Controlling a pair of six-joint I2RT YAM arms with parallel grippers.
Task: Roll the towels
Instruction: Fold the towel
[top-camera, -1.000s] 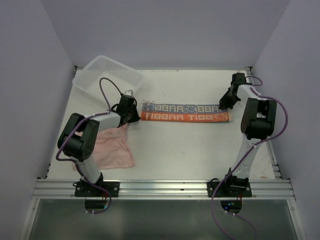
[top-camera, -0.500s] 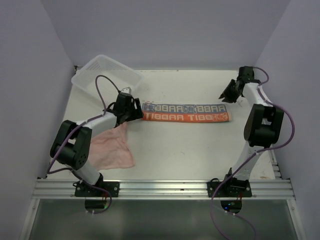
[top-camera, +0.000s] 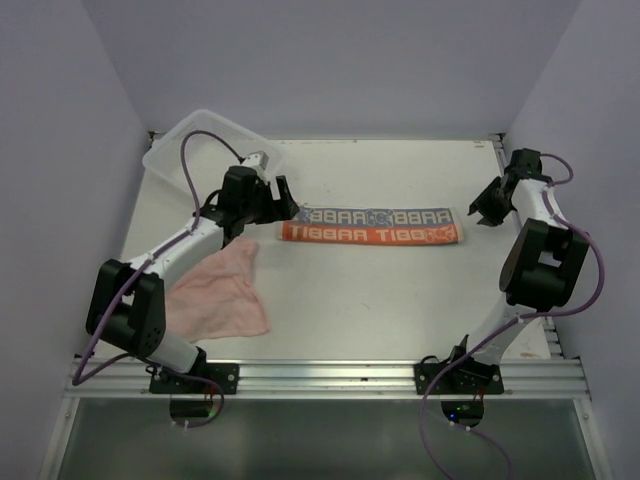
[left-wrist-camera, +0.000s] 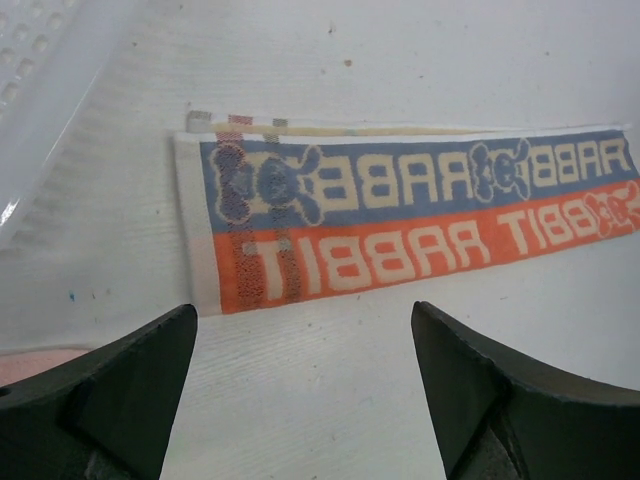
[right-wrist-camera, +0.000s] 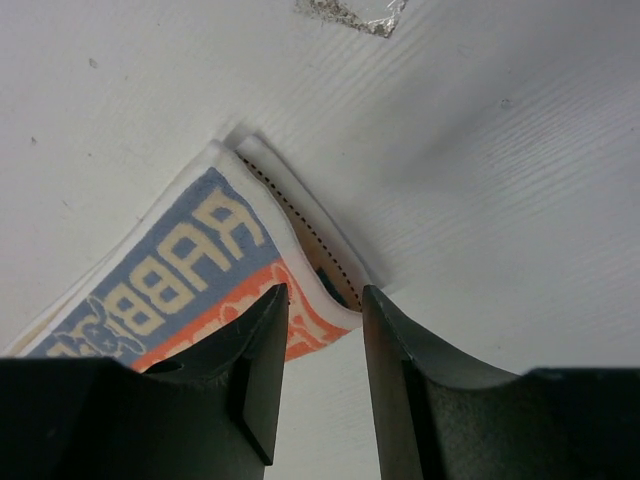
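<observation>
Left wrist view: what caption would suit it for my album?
Open left claw poised near the flat blue-and-orange printed towel on the white table, white mesh basket alongside.

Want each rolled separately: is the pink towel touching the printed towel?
Apart. The top view shows a strip of bare table between the pink towel at its upper corner and the printed towel at its left end.

The overhead camera looks down from behind the arms; each wrist camera sits close behind its fingers (left-wrist-camera: 110, 390), all sharing the printed towel (top-camera: 370, 225).
</observation>
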